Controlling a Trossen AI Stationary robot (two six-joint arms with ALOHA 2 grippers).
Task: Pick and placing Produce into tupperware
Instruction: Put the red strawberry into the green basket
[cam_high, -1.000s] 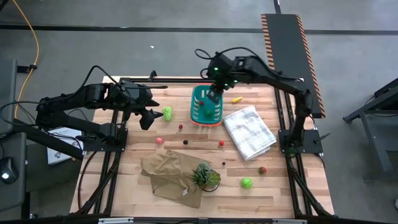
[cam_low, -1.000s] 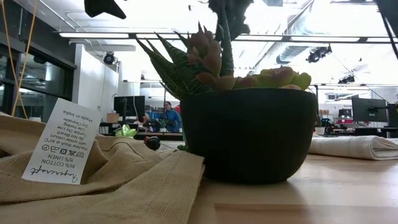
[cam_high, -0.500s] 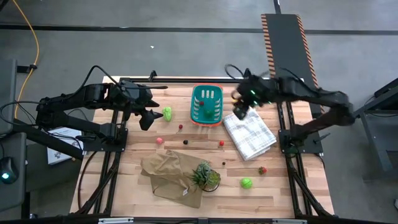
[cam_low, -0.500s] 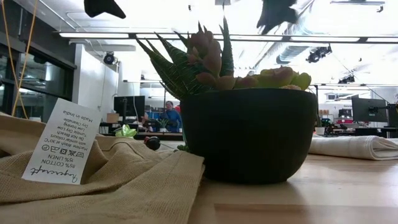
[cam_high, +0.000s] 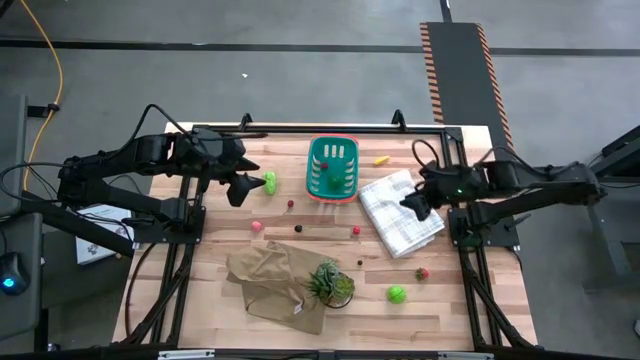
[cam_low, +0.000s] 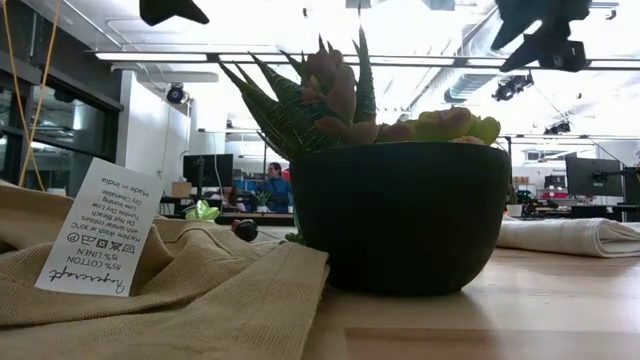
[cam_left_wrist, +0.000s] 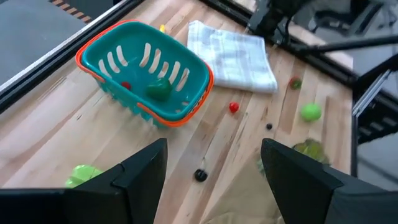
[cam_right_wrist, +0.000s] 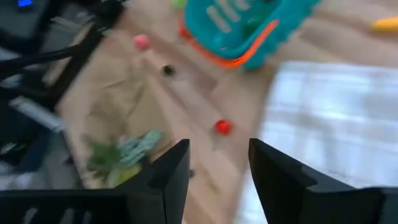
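The teal tupperware (cam_high: 333, 168) stands at the table's far middle; in the left wrist view the tupperware (cam_left_wrist: 99, 56) holds a dark green piece (cam_left_wrist: 160, 89) and a small red ball (cam_left_wrist: 126, 86). A light green lump (cam_high: 268, 181) lies left of it, a yellow piece (cam_high: 381, 159) right of it. Red and dark balls (cam_high: 355, 230) are scattered mid-table, with a green ball (cam_high: 397, 294) near the front. My left gripper (cam_high: 240, 186) hangs open beside the green lump. My right gripper (cam_high: 412, 205) hangs open over the white checked cloth (cam_high: 400, 212), empty.
A dark pot with a spiky plant (cam_high: 330, 283) stands beside a tan cloth (cam_high: 270, 280) at the near middle. It fills the low view (cam_low: 400, 215). Bare wood lies between the basket and the tan cloth, dotted with small balls.
My right gripper has swung from above the tupperware toward the table's right edge and nearer, sinking and rolling as it went. It now hangs over the white cloth's right side. The produce and the tupperware have stayed where they were.
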